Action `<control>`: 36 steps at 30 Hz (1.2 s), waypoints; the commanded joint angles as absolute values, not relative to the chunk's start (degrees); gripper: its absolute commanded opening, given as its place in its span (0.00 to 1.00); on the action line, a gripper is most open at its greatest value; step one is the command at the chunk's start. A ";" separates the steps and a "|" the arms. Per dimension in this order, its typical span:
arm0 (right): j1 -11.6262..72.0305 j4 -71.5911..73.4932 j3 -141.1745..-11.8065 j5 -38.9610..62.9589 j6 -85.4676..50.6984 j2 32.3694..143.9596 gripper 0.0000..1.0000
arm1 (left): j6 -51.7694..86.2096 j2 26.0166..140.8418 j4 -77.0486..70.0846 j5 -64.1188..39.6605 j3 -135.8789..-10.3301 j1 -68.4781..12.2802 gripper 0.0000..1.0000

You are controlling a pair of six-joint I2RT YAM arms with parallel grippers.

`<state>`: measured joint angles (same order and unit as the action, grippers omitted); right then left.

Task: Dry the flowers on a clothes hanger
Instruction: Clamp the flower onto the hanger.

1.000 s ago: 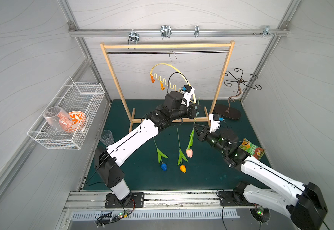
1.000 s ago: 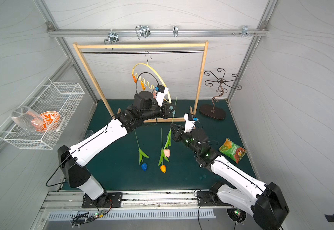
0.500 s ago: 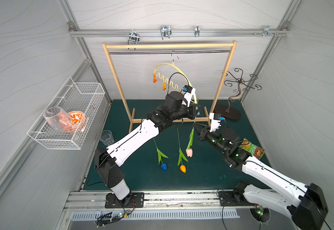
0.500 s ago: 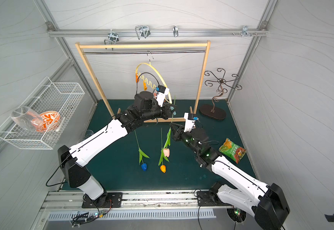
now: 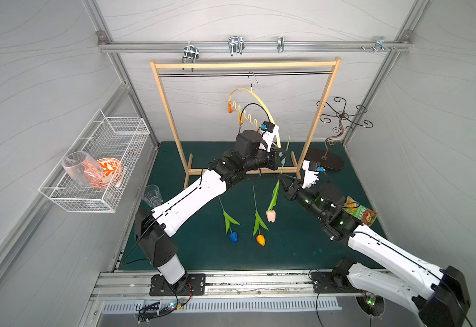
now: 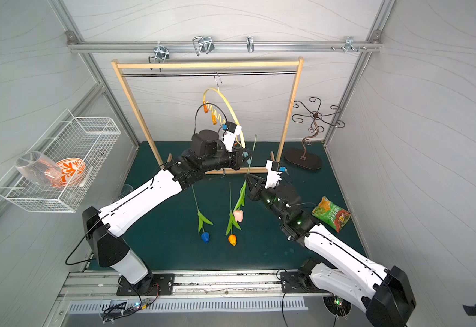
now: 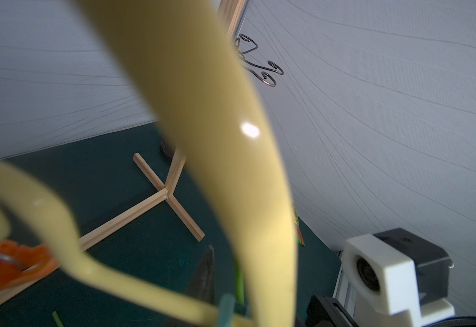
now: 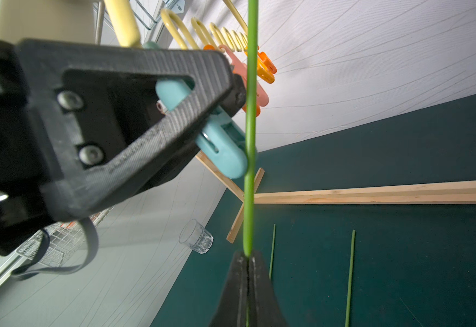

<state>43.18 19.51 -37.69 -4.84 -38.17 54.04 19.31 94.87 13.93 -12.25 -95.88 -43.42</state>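
The pink tulip [image 5: 273, 196] hangs head down above the bench [image 5: 202, 249]. The right jaws are pressed together on its thin stem, as the right wrist view shows. Higher up, the stem crosses the tip of the teal clip [image 8: 222, 147]. It covers the clip's mouth, so I cannot tell whether the clip bites it. The left jaws are clamped on that clip's handles. The clip belongs to the clothes hanger [image 7: 217, 141], which in the left wrist view is a broad, blurred yellow band and a thinner wavy bar blocking part of the frame. In both top views it hangs tilted from the rod of the wooden rack [image 5: 245, 65]. The blue tulip [image 5: 227, 222] and orange tulip [image 5: 257, 223] lie on the bench, with the blue one's stem end hidden under the left arm [image 5: 191, 198]. A snack bag [image 5: 361, 213] is partly covered by the right arm [image 5: 387, 252].
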 commanded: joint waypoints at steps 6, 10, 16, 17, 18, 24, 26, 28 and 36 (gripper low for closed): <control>44.25 21.97 -39.65 -0.58 -37.62 55.50 0.00 | 19.78 94.66 11.64 -12.24 -97.92 -43.51 0.05; 44.91 21.55 -39.22 -0.48 -36.93 55.59 0.00 | 19.60 94.70 11.65 -12.13 -98.00 -43.51 0.05; 45.52 21.39 -36.36 -1.81 -36.21 53.84 0.00 | 18.98 94.55 11.96 -11.96 -98.08 -43.51 0.05; 45.48 21.39 -36.15 -2.14 -36.14 53.58 0.00 | 18.98 94.56 11.93 -11.96 -98.00 -43.52 0.05; 45.51 21.27 -36.08 -2.20 -35.99 53.31 0.00 | 18.98 94.57 11.89 -12.04 -98.04 -43.53 0.05; 45.44 20.21 -37.60 -1.77 -35.42 53.61 0.00 | 19.07 94.82 12.05 -12.24 -98.00 -43.51 0.06; 45.44 20.17 -37.96 -1.48 -35.42 53.78 0.00 | 19.12 94.83 12.05 -12.27 -98.00 -43.53 0.06; 45.49 20.08 -38.29 -1.34 -35.42 54.04 0.00 | 19.16 94.63 12.04 -12.29 -98.00 -43.55 0.06; 45.46 19.88 -38.67 -1.46 -35.52 54.05 0.00 | 18.73 93.87 12.48 -12.44 -97.16 -43.51 0.35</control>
